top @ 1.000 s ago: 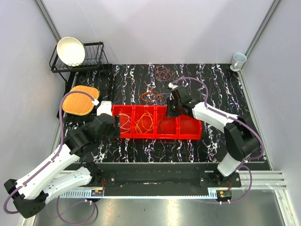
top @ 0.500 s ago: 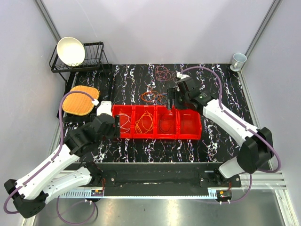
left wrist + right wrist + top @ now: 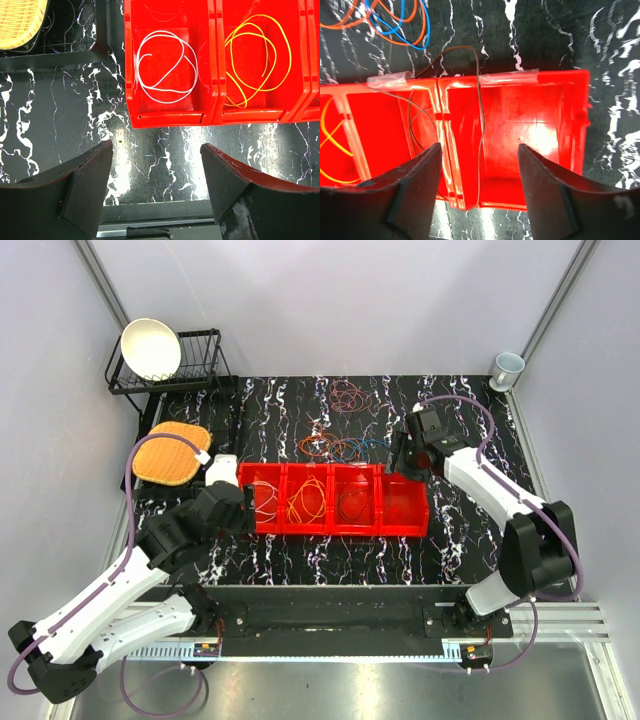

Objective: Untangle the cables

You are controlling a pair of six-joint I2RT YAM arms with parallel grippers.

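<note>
A row of red bins (image 3: 404, 522) holds sorted cables: a white loop (image 3: 165, 67) in the leftmost, a yellow one (image 3: 255, 60) beside it, a brown one (image 3: 352, 502) in the third. In the right wrist view the brown cable (image 3: 479, 100) trails over the divider and the back rim. An orange and blue tangle (image 3: 335, 447) and a reddish coil (image 3: 348, 395) lie on the table behind the bins. My right gripper (image 3: 405, 465) is open and empty above the rightmost bin (image 3: 535, 125). My left gripper (image 3: 240, 505) is open and empty at the bins' left end.
A black dish rack (image 3: 200, 365) with a white bowl (image 3: 151, 348) stands at the back left, with a woven orange pad (image 3: 172, 452) in front of it. A white cup (image 3: 508, 368) sits at the back right corner. Grey walls close in both sides.
My right gripper has moved right, from over the third bin to the rightmost bin's back edge. The left arm has not moved.
</note>
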